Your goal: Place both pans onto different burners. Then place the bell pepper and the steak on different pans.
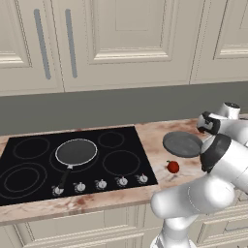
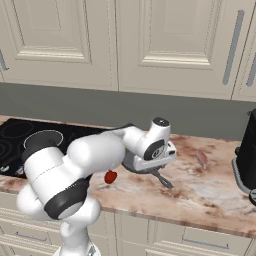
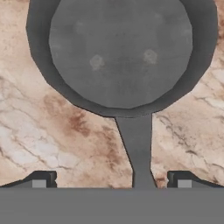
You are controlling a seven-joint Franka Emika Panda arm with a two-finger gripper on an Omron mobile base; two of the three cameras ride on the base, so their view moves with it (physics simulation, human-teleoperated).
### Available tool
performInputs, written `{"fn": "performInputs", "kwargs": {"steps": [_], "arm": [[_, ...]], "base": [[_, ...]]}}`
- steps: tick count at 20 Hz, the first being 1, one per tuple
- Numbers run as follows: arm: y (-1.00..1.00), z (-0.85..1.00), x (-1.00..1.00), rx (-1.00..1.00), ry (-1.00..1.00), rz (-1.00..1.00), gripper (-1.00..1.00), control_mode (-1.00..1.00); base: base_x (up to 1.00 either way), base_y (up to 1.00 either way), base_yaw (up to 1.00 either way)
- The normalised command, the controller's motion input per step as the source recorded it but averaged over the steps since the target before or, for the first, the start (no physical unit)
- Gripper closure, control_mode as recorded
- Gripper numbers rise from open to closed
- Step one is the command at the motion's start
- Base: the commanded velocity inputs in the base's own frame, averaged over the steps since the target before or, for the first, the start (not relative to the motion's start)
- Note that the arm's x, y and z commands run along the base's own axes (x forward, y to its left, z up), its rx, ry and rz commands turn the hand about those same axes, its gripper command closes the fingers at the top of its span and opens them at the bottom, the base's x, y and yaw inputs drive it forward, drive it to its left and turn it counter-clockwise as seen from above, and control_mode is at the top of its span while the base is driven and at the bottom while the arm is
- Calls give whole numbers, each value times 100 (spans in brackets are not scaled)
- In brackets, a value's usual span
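Note:
The shallow dark pan (image 1: 76, 151) with its pale rim rests on the cooktop's middle burner, its black handle pointing to the front. The deeper grey pan (image 3: 120, 48) lies on the marble counter right of the cooktop (image 1: 182, 144). Its handle (image 3: 136, 144) runs down between the two fingertips of my gripper (image 3: 111, 180), which is open just above it and holds nothing. The red bell pepper (image 1: 173, 167) sits on the counter near the front edge, close to the grey pan. The pale pink steak (image 2: 202, 157) lies further right on the counter.
Free burners (image 1: 121, 162) ring the occupied one on the black cooktop, with silver knobs (image 1: 100, 184) along its front. A dark appliance (image 2: 247, 160) stands at the counter's far right. Cabinets hang above the grey backsplash.

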Motion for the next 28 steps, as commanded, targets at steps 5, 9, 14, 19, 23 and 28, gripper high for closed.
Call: {"fn": "performInputs", "kwargs": {"steps": [5, 9, 14, 19, 23, 28], "arm": [[0, -25, 13, -4, 0, 3, -100, -100], [-3, -14, 12, -1, 0, 2, -100, -100], [-13, -10, 14, -1, 0, 1, -100, -100], [-22, -11, 12, -2, 0, 1, -100, -100], [-21, -18, 12, -3, 0, 2, -100, -100], [-16, -15, 3, 0, 0, 4, -100, -100]], "base": [[0, 0, 0], [0, 0, 0], [0, 0, 0], [0, 0, 0], [0, 0, 0], [0, 0, 0]]}}
